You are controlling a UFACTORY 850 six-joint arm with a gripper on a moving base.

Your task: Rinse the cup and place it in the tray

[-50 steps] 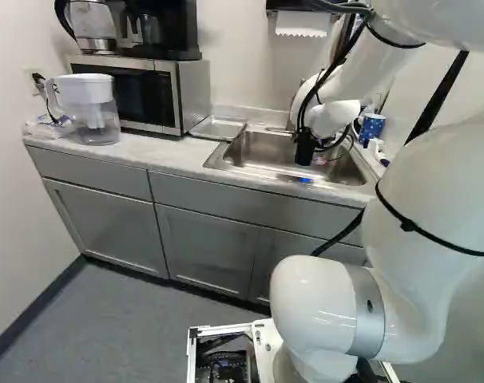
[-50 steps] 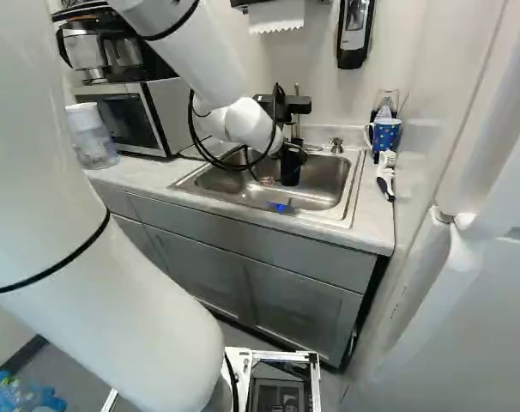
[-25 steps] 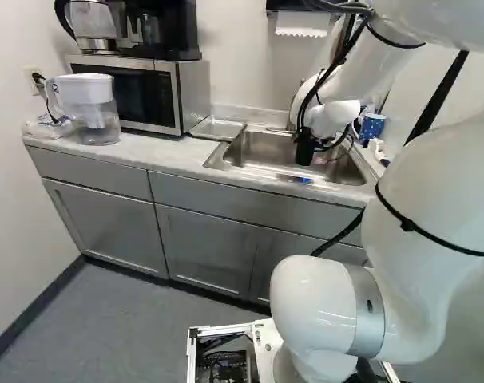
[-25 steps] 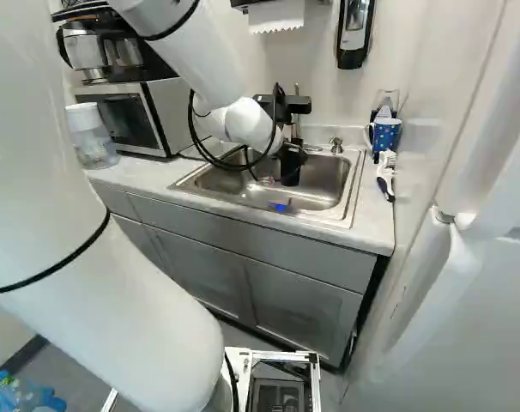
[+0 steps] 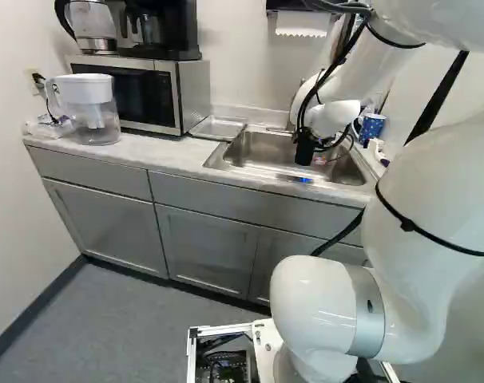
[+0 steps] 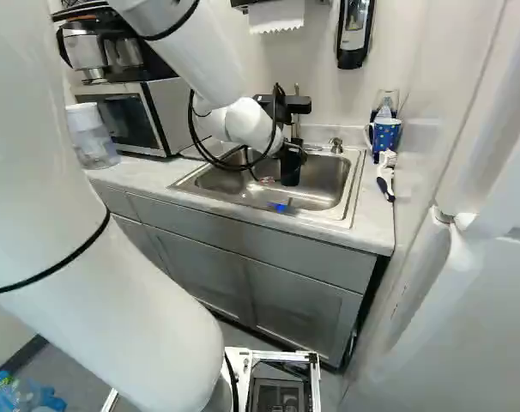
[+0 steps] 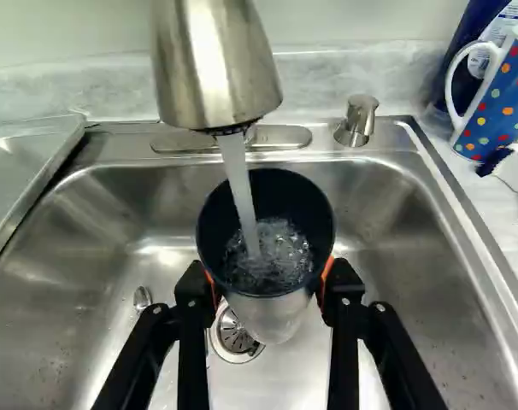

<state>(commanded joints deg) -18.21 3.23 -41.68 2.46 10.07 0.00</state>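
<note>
In the left base view, a plain off-white back wall spans twelve o'clock, and a pale side wall stands at nine. Along the back wall runs a light, marbled counter over flat-fronted grey cabinets. Between ten and eleven o'clock sits a steel-and-black microwave, with a coffee maker on top. Grey floor spreads at seven o'clock, edged by a dark baseboard. In the right base view, a black-and-white wall dispenser hangs at one o'clock; a smooth white door catches soft light at four.
</note>
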